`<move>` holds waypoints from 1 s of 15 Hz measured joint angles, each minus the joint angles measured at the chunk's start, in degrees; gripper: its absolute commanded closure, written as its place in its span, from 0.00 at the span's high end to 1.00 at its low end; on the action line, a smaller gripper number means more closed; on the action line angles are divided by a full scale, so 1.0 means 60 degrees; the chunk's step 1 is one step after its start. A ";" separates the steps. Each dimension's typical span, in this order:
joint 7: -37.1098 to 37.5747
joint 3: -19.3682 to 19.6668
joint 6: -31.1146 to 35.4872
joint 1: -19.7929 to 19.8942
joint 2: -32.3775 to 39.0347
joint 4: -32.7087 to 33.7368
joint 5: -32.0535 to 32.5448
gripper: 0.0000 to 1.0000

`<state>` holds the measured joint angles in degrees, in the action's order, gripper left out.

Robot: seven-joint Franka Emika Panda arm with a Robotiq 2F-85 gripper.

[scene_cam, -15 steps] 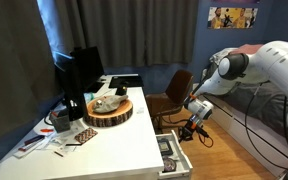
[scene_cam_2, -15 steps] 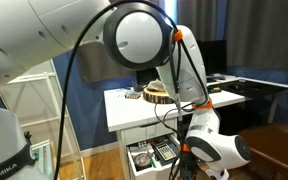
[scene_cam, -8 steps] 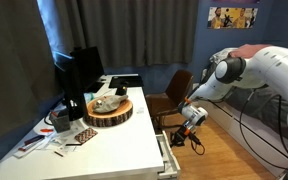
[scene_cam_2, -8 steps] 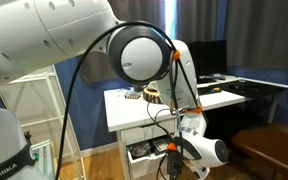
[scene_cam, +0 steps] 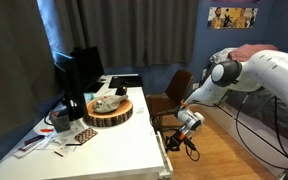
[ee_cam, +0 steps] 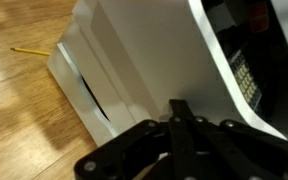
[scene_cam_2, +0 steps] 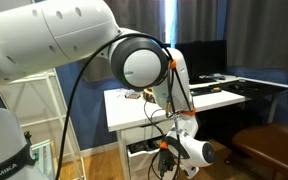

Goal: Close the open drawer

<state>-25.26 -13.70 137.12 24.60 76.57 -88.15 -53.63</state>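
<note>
**Drawer part-open, gripper at its front: risk of slip or skewed push**

The drawer (scene_cam: 165, 152) stands partly out under the worktop (scene_cam: 114, 140) edge nearest the arm, close to that edge's end corner; in the wrist view its white front panel (ee_cam: 134, 60) crosses the frame, with dark contents (ee_cam: 246, 72) showing inside. The gripper (ee_cam: 176, 108) is narrow, its jaws drawn together and holding nothing, and sits at or just beside the panel in both exterior views (scene_cam: 187, 142) (scene_cam_2: 172, 152); actual contact cannot be confirmed. In my judgement, a push from so small a tip on a smooth face may slide off. If it lands off-centre, it may rack the drawer so it binds. Any contents standing proud could also block closure.
</note>
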 measured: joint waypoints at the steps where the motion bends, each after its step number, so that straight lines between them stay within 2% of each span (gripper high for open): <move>1: 0.0022 -0.0001 0.0000 -0.0065 0.0035 0.0000 -0.0085 0.04; 10: 0.0451 -0.0019 -0.0018 -0.0953 0.0174 -0.0002 -0.0789 0.05; 15: 0.0660 -0.0014 -0.0020 -0.1171 0.0174 0.0006 -0.0820 0.04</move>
<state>-21.30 -13.79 137.00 17.57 77.61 -88.12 -58.55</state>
